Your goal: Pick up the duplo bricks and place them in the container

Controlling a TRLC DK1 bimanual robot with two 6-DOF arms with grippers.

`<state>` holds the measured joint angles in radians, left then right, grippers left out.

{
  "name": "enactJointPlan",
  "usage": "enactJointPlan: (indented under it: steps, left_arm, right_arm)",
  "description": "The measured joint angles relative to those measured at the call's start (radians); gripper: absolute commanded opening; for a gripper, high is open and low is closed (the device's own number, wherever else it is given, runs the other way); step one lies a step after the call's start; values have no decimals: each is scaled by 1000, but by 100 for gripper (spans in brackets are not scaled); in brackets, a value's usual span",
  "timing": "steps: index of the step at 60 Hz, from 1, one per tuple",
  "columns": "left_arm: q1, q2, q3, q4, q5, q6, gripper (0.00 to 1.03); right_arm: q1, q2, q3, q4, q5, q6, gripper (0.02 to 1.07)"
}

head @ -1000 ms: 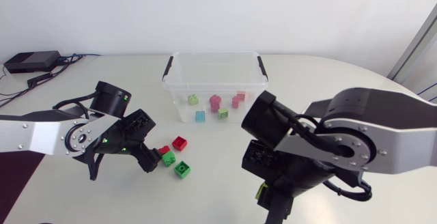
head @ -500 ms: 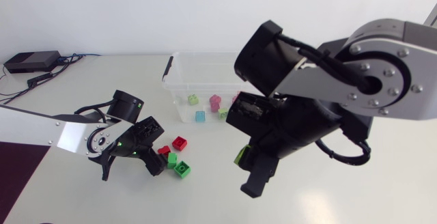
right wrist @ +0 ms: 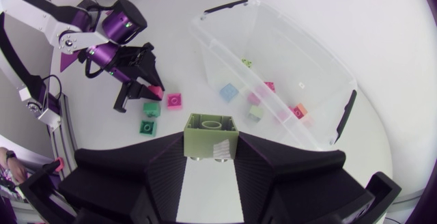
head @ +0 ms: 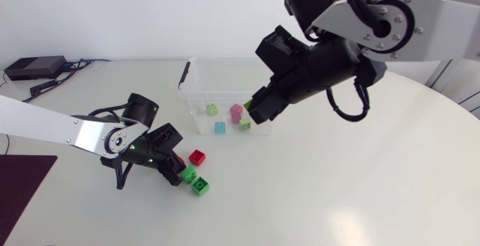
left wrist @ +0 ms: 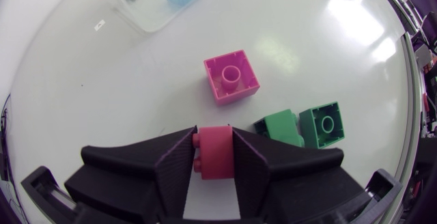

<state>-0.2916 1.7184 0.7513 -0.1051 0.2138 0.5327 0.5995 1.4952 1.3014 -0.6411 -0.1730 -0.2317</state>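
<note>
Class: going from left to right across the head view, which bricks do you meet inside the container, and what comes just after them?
lime brick → blue brick → pink brick → pale green brick → right gripper

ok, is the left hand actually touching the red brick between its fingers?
Touching. The left wrist view shows both fingers of the left hand pressed against opposite sides of the red brick, no gap.
</note>
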Motion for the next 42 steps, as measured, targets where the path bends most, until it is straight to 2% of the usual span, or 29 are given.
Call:
enactJointPlan:
  steps: [7, 22, 28, 32, 35, 42]
  left_arm:
    - [1, -28, 11, -88, 11, 27, 18]
    - [40, -230, 79, -289, 29, 72, 18]
    - [45, -285, 137, -340, 56, 73, 19]
    - [32, -312, 181, -359, 66, 66, 19]
    - [19, -320, 205, -365, 71, 50, 19]
    - [-6, -322, 280, -370, 94, 6, 19]
  right_arm:
    - [-55, 72, 37, 82, -11, 0, 31]
    - [-139, 244, 164, 153, -14, 5, 33]
    - [-152, 311, 218, 172, -8, 12, 53]
    - [-156, 349, 241, 175, 6, 13, 76]
    - [-156, 359, 245, 174, 14, 16, 88]
    - [-156, 352, 246, 175, 23, 16, 91]
